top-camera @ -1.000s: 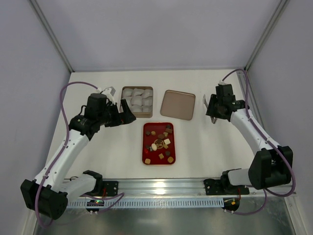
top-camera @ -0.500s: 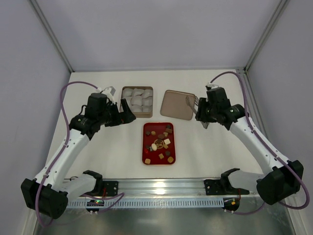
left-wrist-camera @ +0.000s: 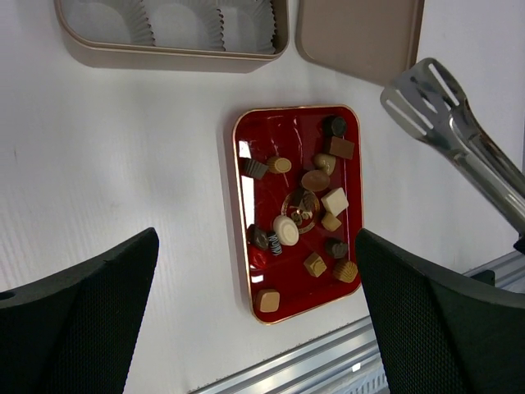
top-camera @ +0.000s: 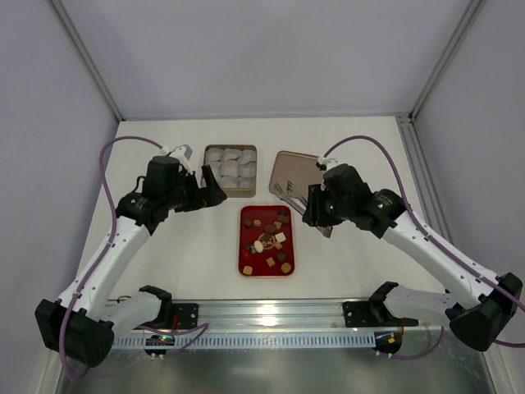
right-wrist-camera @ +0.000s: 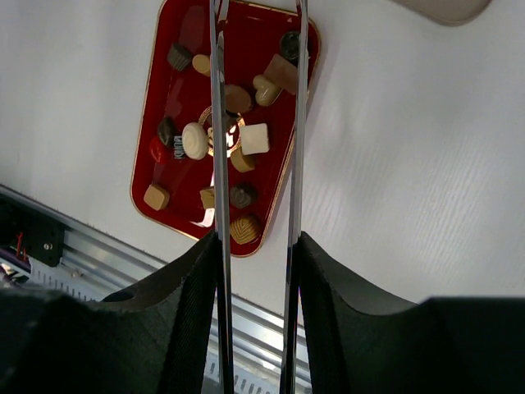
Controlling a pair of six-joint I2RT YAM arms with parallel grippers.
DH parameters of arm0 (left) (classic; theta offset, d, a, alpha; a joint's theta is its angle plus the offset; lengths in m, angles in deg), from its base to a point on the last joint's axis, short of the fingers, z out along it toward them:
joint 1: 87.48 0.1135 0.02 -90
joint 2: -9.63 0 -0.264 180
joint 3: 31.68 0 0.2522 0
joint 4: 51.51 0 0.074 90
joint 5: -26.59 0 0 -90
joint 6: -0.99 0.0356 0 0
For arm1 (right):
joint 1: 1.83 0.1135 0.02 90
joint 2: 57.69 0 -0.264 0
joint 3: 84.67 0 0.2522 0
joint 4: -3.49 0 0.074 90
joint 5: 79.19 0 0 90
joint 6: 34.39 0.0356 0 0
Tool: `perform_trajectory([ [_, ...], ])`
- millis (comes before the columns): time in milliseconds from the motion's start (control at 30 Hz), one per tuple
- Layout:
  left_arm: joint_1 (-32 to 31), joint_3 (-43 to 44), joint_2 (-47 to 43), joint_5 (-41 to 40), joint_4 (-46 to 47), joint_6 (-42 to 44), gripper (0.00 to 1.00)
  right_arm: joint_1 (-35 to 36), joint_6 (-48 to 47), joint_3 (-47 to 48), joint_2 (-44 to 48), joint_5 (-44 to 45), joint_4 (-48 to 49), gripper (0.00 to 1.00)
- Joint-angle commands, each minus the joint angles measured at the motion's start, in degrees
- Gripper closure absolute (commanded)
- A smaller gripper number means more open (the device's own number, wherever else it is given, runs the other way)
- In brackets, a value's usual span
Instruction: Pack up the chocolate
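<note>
Nearest, the aluminium rail (top-camera: 271,316) carrying both arm bases is seen along the near edge of the white table (top-camera: 361,271). Just beyond it, at mid-table, the red tray (top-camera: 241,246) is laid lengthwise. The chocolate (left-wrist-camera: 335,200) is scattered loose inside it: dark brown, tan and cream pieces, square and round. A gold emblem (left-wrist-camera: 302,209) is printed at the tray's centre, but any lettering on it is too small to be read.

The right gripper (right-wrist-camera: 256,246) is closed on the handle end of a pair of metal tongs (left-wrist-camera: 422,86), with one finger pressed against the outside of each arm. The tongs are held partly open, and nothing is gripped between their slotted heads. The heads are held above the table by the tray's far right corner, close to the lid's near edge; whether they overlap the lid cannot be settled. The left gripper (top-camera: 217,194) is spread fully with nothing held. It is hung to the left of the tray's far end, just short of the box.

Farthest, the tan box (left-wrist-camera: 164,59), lined with white crinkled paper cups (left-wrist-camera: 176,16), is set beside its flat lid (left-wrist-camera: 357,37), which lies to the right.

Compared with a second earlier, the right arm has been swung in from the table's right side toward the centre. The tongs have been carried with it, from the right of the lid to the tray's corner. The left arm, tray, chocolate, box and lid have not been moved.
</note>
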Motion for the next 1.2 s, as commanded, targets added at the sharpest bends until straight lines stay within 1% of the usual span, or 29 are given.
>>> perform_trajectory([
  [0,-0.1,0.2,0.1,-1.2,1.9,-0.4,0.0,4.2,1.8,0.6,0.1,-2.2,-0.1,0.57],
  [200,-0.1,0.4,-0.1,-1.4,1.4,0.0,0.0,9.4,2.2,0.8,-2.9,-2.1,-0.1,0.57],
  [667,-0.1,-0.4,-1.5,-1.9,0.2,0.2,0.0,16.0,4.0,-0.8,-3.6,-2.0,-3.4,0.58],
  [800,-0.1,-0.5,-1.7,-1.9,0.1,0.2,0.0,16.5,4.4,-1.8,-3.3,-2.0,-4.1,0.6],
  [1167,-0.2,-0.6,-1.6,-1.8,0.0,0.4,0.0,17.3,4.1,-2.2,-4.3,-1.5,-4.5,0.61],
])
